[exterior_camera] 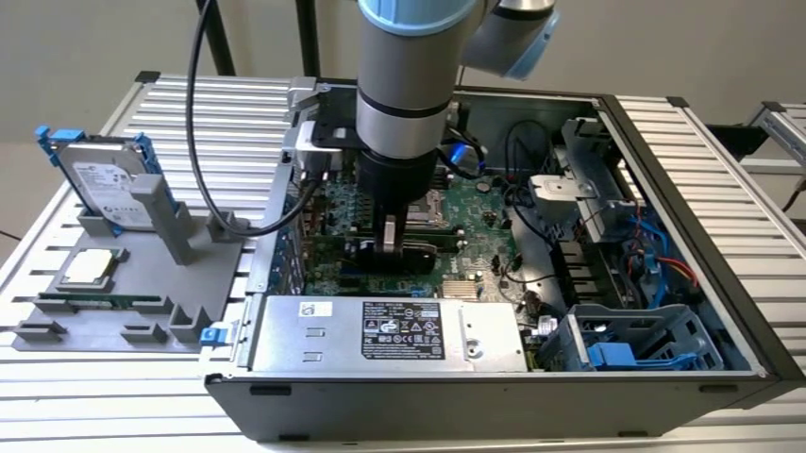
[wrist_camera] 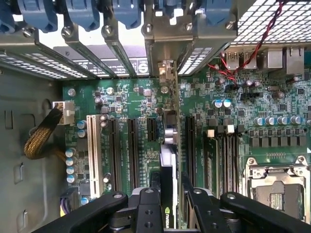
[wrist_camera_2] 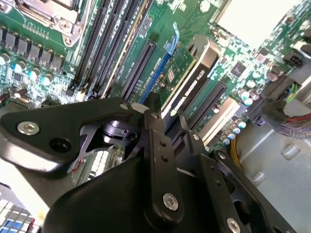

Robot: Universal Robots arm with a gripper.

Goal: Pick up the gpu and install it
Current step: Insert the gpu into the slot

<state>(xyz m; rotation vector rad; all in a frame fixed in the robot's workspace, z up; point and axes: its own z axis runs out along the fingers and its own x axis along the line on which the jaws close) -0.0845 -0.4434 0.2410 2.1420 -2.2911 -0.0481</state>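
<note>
My gripper [exterior_camera: 393,247] reaches down into the open computer case [exterior_camera: 705,283], over the green motherboard [exterior_camera: 478,212]. It is shut on the gpu [exterior_camera: 426,253], a thin card held upright on its edge. In the first wrist view the gpu [wrist_camera: 168,158] runs between the two black fingers [wrist_camera: 155,187] towards its silver bracket end at the rear slot openings [wrist_camera: 167,73]. It lies along a long expansion slot among the black slots [wrist_camera: 132,145]. In the second wrist view the gripper [wrist_camera_2: 168,109] clamps the gpu [wrist_camera_2: 187,90], green board on one face. I cannot tell whether it is fully seated.
On a grey fixture [exterior_camera: 126,283] at the exterior view's left stand a silver hard drive with blue rails [exterior_camera: 108,179], a processor chip [exterior_camera: 89,269] and a memory stick [exterior_camera: 101,302]. The power supply [exterior_camera: 384,335], a drive cage [exterior_camera: 629,344] and cables [exterior_camera: 655,245] crowd the case.
</note>
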